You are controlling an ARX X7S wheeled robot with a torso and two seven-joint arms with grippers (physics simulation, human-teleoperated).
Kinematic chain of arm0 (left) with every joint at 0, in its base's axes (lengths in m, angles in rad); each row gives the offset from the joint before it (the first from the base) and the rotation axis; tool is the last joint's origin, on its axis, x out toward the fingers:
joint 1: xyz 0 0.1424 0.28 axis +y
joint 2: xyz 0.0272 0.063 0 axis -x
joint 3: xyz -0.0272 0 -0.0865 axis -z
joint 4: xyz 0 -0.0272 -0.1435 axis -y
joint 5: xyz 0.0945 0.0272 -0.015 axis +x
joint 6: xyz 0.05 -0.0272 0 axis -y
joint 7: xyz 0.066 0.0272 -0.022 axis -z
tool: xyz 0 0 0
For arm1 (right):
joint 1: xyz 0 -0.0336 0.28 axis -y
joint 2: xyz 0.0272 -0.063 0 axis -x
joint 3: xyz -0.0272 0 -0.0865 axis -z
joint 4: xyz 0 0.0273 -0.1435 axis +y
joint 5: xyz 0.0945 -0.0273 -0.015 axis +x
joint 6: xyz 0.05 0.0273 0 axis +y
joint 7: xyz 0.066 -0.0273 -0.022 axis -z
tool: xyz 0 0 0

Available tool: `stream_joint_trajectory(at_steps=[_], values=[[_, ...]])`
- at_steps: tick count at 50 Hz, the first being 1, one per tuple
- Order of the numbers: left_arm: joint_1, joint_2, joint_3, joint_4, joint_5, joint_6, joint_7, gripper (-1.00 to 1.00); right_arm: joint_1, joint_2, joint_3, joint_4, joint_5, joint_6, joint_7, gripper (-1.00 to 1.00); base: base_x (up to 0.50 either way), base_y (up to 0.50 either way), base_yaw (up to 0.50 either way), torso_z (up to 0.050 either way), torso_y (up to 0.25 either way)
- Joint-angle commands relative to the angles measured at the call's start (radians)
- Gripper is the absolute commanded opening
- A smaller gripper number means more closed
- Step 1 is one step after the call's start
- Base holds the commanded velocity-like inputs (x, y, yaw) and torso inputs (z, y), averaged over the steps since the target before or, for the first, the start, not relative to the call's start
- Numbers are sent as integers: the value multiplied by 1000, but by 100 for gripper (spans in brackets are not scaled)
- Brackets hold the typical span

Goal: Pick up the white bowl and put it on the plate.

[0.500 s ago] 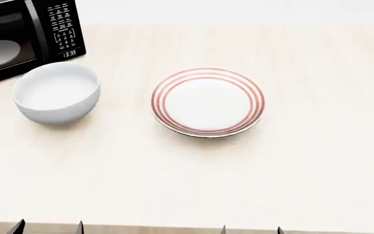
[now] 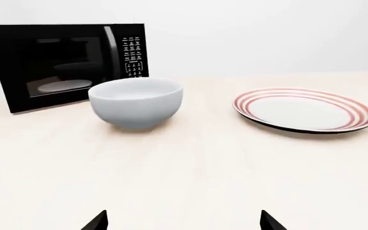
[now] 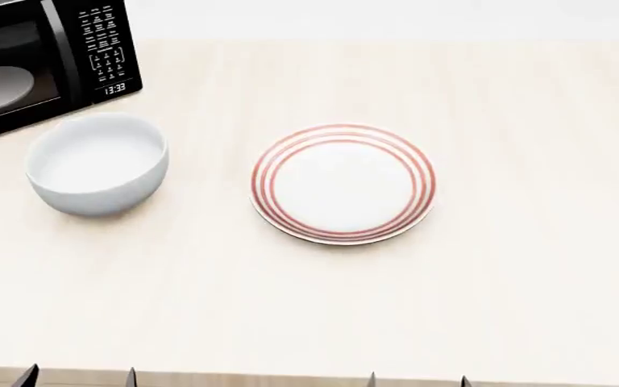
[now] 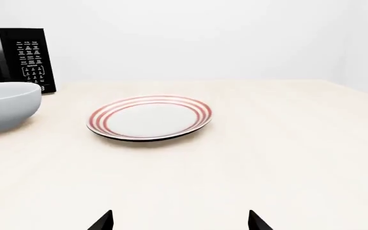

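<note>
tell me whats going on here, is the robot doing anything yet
Nothing is being handled yet. The white bowl sits on the table in front of the black microwave, apart from the plate, which is bare. Both grippers hang back at the table's near edge, the left gripper and right gripper each open and holding nothing.

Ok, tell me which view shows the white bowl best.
The head view: the white bowl sits whole, seen from above, with its open rim and hollow inside clear. The left wrist view shows the whole bowl side-on in front of the microwave, little of its inside. The right wrist view cuts it off at the frame edge.
</note>
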Motion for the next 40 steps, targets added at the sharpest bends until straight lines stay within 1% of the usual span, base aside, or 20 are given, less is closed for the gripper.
stream_joint_trajectory(at_steps=[1,5,8,10,14,18,21,27,31,40], values=[[9,0,5,12,17,-11,-1,100,-12,-1,9,-25,10,-1,0,100,0,0,0,0,0],[20,-12,15,43,29,-37,-22,100,-12,5,-2,-46,13,9,17,100,0,0,0,0,0],[49,-30,33,90,69,-27,-40,100,-26,8,-14,-91,18,13,26,100,0,0,0,0,0],[55,-32,33,110,61,-42,-41,100,-33,10,-19,-106,19,10,35,100,0,0,0,0,0],[73,-42,28,233,87,-95,-68,100,-52,17,-26,-197,22,28,54,100,0,0,0,0,0],[95,-53,44,298,119,-112,-82,100,-66,27,-37,-270,21,57,67,100,0,0,0,0,0],[101,-54,40,368,97,-154,-72,100,-85,37,-46,-349,22,92,75,100,0,0,0,0,0],[110,-59,51,480,94,-218,-69,100,-90,49,-64,-406,17,120,86,100,0,0,0,0,0],[109,-59,45,515,60,-241,-60,100,-93,52,-73,-463,-1,141,108,100,0,0,0,0,0],[111,-74,58,525,64,-244,-76,100,-96,64,-92,-537,3,174,120,100,0,0,0,0,0]])
